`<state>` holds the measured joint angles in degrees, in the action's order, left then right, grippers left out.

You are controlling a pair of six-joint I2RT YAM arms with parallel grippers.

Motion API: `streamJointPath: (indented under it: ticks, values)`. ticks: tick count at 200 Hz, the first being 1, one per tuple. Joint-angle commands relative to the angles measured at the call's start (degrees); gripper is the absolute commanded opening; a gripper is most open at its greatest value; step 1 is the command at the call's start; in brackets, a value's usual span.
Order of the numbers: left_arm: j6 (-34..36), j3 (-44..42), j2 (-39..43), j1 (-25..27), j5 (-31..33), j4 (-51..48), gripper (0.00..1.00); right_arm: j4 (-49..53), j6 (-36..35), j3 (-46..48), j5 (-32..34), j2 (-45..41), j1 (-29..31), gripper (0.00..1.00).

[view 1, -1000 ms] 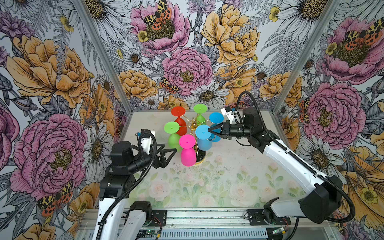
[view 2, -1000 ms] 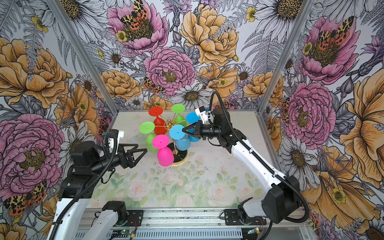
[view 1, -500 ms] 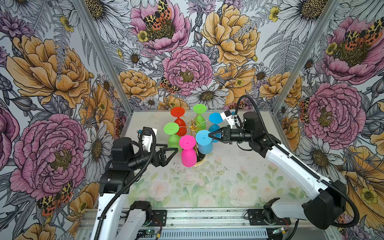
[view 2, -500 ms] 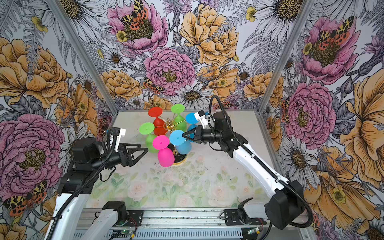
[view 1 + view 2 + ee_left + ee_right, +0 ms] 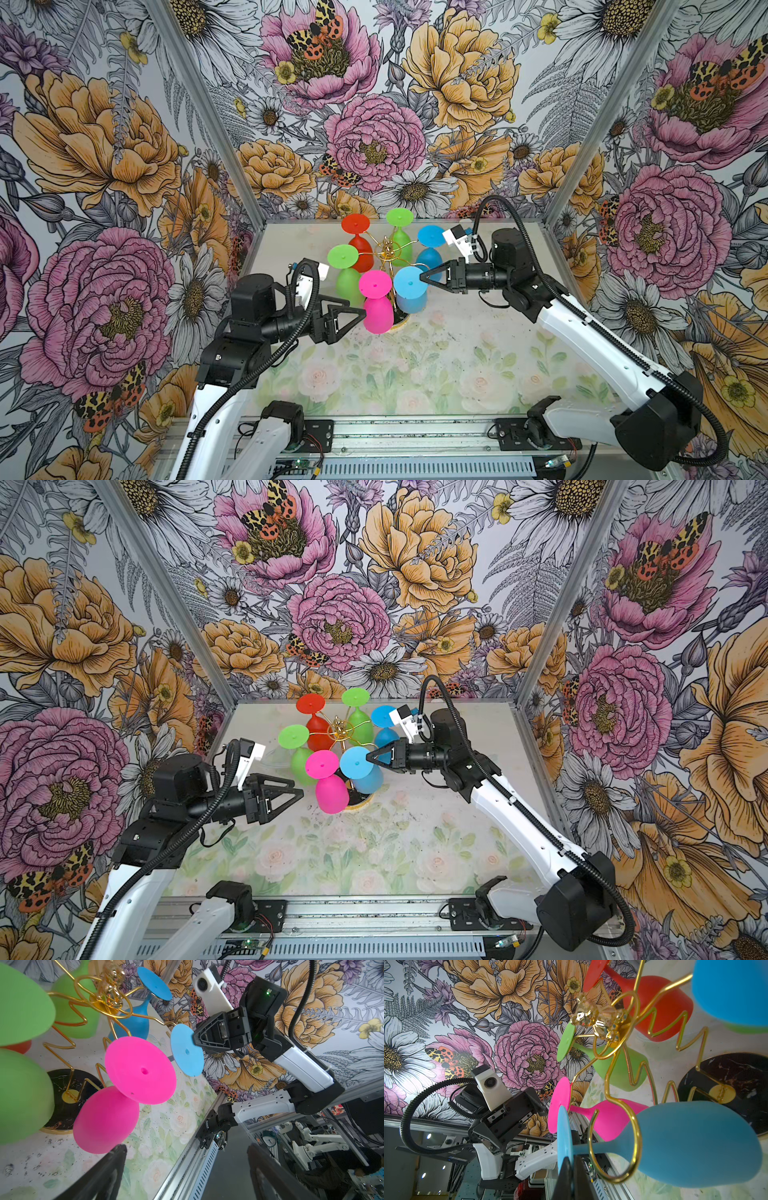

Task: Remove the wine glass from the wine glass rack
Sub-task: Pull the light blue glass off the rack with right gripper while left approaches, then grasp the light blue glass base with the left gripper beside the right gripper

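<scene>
Light-blue plastic is what the right gripper (image 5: 423, 277) is clamped on. Its jaws pinch the rim of the upturned foot of the light-blue wine glass (image 5: 410, 297), at the front-right of the wine glass rack (image 5: 387, 250).

Change 1: compared with a second ago, I see this gripper and the pinched foot slightly lower and nearer the front of the rack in both top views. The shift is small. I judge that the withdrawal has begun but is not complete. In the right wrist view the stem still passes through the curled loop arm (image 5: 639, 1142), and the bowl hangs down toward the table (image 5: 415, 374).

Change 2: the left gripper (image 5: 359, 318) has advanced toward the rack from the front-left. Its jaws stand wide apart and hold nothing. Its tip now lies just beside the bowl of the pink wine glass (image 5: 377, 309), which hangs at the front of the rack. I cannot tell from any view whether the two touch.

Consequence for the task: the glass remains on the rack. The stem must leave through the open end of the loop before I count the glass as removed. The pink foot sits just beside the light-blue foot, so I expect a risk of collision if the pull drifts toward the front-left of the rack. The thin wire may also sway under a sideways load.
</scene>
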<state>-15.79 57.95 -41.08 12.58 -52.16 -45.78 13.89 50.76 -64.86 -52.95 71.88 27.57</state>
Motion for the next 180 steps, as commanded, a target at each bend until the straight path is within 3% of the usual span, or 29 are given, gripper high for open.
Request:
streamJointPath:
  ticks: [1,55,99,180]
  values:
    - [-1.2,1.8,0.6,4.0,1.9,-0.6,0.92,-1.6,-1.8,0.6,-2.4,-2.2,0.3,0.0]
    - [-2.8,3.6,-0.9,15.3,9.6,-0.5,0.89,-1.2,-5.8,3.1,-8.3,-5.6,-0.2,0.0]
    - [-5.9,3.1,-3.2,19.4,12.9,3.6,0.84,-0.4,-7.2,6.4,-10.6,-9.3,-2.4,0.0]
    - [-9.4,0.6,-8.3,28.3,18.9,14.5,0.7,8.3,-11.8,10.5,0.6,-17.9,-2.6,0.0]
